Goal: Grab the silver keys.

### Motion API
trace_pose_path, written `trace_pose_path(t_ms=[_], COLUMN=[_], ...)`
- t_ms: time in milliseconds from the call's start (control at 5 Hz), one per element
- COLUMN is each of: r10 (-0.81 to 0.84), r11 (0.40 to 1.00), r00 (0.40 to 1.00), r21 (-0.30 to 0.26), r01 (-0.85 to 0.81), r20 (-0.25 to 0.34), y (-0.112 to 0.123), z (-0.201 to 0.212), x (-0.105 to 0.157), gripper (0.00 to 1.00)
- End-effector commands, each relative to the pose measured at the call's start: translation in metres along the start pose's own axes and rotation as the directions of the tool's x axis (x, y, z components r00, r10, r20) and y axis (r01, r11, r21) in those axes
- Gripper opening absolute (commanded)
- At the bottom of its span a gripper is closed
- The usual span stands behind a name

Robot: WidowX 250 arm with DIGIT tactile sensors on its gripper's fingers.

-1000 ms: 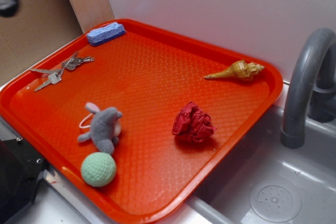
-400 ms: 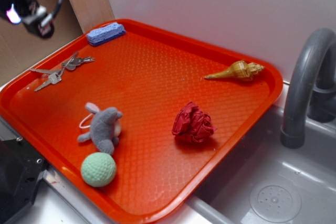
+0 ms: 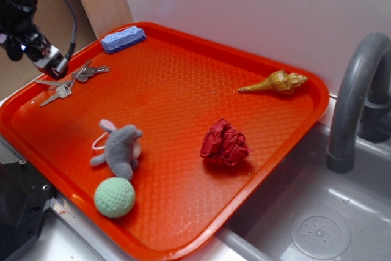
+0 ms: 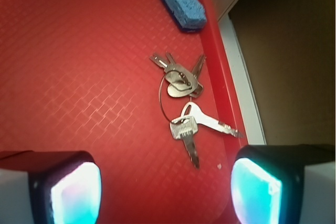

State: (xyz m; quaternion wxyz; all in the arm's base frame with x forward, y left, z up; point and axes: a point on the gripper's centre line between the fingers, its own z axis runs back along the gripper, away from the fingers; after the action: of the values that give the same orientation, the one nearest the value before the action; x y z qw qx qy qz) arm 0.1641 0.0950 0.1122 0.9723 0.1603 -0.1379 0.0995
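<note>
The silver keys lie splayed on a ring in the far left corner of the orange tray. My gripper hangs just left of them, above the tray's left rim. In the wrist view the keys lie flat on the tray, ahead of my gripper and slightly to its right. Both lit fingertips stand wide apart and open, with only bare tray between them. One key's tip reaches down toward the gap between them.
A blue sponge sits at the tray's back corner, close beyond the keys. A grey plush mouse, a green ball, a crumpled red wad and a shell are also on the tray. A grey faucet stands at the right.
My gripper has come down from the upper left corner of the exterior view to just beside the keys. Nothing on the tray has moved.
</note>
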Motion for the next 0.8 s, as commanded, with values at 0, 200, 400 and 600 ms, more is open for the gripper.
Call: trace_pose_path(t_ms=[0, 200, 400, 600], r10=[0.020, 0.024, -0.003, -0.023], r11=[1.000, 0.999, 0.999, 0.999], r00=[0.998, 0.995, 0.995, 0.995], r21=[-0.015, -0.021, -0.039, -0.040], r01=[-0.020, -0.026, -0.001, 0.019], r20=[-0.054, -0.101, -0.101, -0.098], y=[0.025, 0.031, 0.027, 0.011], z=[-0.038, -0.062, -0.081, -0.087], x=[0.030, 0.031, 0.030, 0.028], gripper=[1.00, 1.00, 1.00, 1.00])
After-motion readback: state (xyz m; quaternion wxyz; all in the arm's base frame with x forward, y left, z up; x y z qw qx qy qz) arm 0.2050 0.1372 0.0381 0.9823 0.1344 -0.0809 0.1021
